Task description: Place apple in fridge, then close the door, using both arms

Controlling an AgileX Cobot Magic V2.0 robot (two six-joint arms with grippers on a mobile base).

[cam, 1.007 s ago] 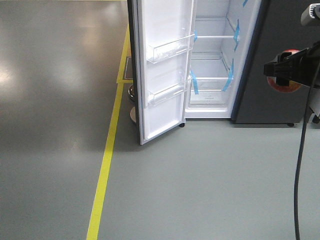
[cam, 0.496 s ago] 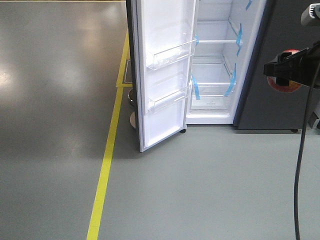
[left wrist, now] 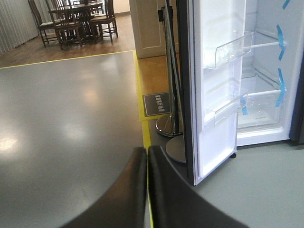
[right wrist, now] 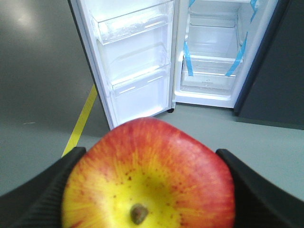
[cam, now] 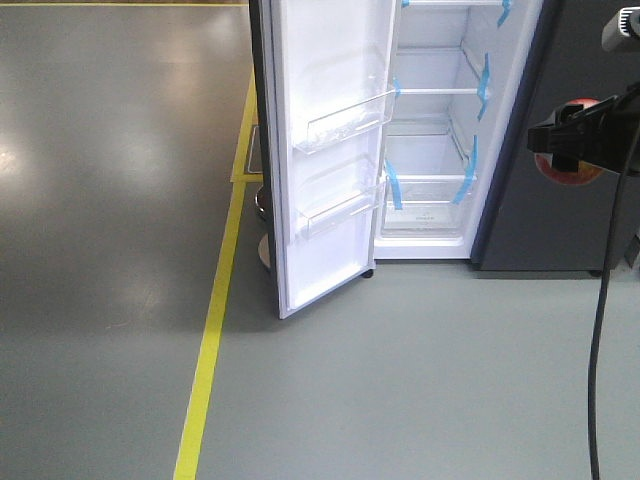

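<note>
At the right wrist only, yellow stalk end of apple [right wrist: 148, 175].

The apple [right wrist: 149, 175] looks glossy and smooth-skinned, the fridge [cam: 530, 230] matt dark grey outside, the door [cam: 325, 240] lined in smooth white plastic with clear plastic bins [cam: 345, 120], the floor [cam: 120, 250] faintly sheened.

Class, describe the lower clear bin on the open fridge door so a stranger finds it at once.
Find the tall dark grey fridge standing open, then its door, swung out to the left, white lining showing. Two clear plastic bins sit on that lining; yours is the lower bin, beneath the upper bin, nearer the floor.
</note>
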